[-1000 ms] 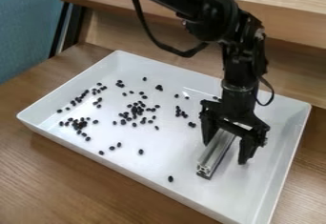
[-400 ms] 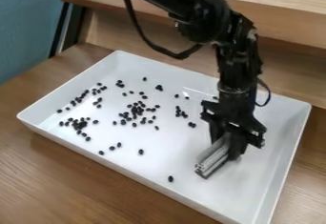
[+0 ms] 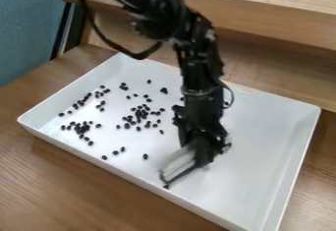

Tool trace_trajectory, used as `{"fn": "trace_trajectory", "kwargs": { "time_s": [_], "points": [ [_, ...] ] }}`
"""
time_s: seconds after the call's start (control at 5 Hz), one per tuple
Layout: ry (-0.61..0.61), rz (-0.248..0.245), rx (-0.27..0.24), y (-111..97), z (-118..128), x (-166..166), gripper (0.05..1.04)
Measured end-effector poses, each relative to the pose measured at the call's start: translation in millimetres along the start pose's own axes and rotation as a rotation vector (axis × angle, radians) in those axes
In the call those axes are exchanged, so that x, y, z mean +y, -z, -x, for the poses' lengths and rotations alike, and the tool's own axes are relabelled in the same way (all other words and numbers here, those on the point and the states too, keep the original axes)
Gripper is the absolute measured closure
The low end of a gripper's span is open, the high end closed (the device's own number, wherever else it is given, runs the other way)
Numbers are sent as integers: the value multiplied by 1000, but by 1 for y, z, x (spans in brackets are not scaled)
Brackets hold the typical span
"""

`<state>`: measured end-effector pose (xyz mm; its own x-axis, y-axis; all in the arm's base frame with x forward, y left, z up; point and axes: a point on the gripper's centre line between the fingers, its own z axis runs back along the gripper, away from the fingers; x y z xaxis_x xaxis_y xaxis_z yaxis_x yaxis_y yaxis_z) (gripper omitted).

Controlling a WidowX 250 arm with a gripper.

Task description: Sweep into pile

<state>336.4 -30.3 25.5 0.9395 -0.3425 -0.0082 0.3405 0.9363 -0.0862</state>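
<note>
Leftward across the tray (image 3: 282, 144) the arm (image 3: 200, 77) has swung since the earlier frames, and the metal bar (image 3: 179, 163) has travelled with it, from right of centre to the lower middle of the frame. The gripper (image 3: 200, 155) is closed on that bar, gripping it near its upper end, so that its long side can act as a blade against the tray floor. It lies aslant, its free end pointing to the lower left, which seems meant to catch the beans broadside and push them left.

A dark speck sits at that free end; I cannot tell whether it is a bean. The black beans (image 3: 139, 118) are scattered over the left and middle of the tray, thickest just left of the arm and farther left, with a few loose ones near the front wall. The raised walls should keep them off the wooden desk (image 3: 59, 181).

The sweep looks barely begun; the bar probably needs to stay low, or beans may slip under it.
</note>
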Motion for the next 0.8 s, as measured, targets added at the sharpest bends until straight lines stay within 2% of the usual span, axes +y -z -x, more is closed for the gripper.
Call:
{"fn": "trace_trajectory", "kwargs": {
  "time_s": [0.4, 0.6, 0.8],
  "points": [
    [146, -109, -39, 0, 12, 23, 686],
    [180, -169, -62, -1, 14, 45, 686],
    [156, -192, -60, -3, 11, 65, 687]
  ]
}}
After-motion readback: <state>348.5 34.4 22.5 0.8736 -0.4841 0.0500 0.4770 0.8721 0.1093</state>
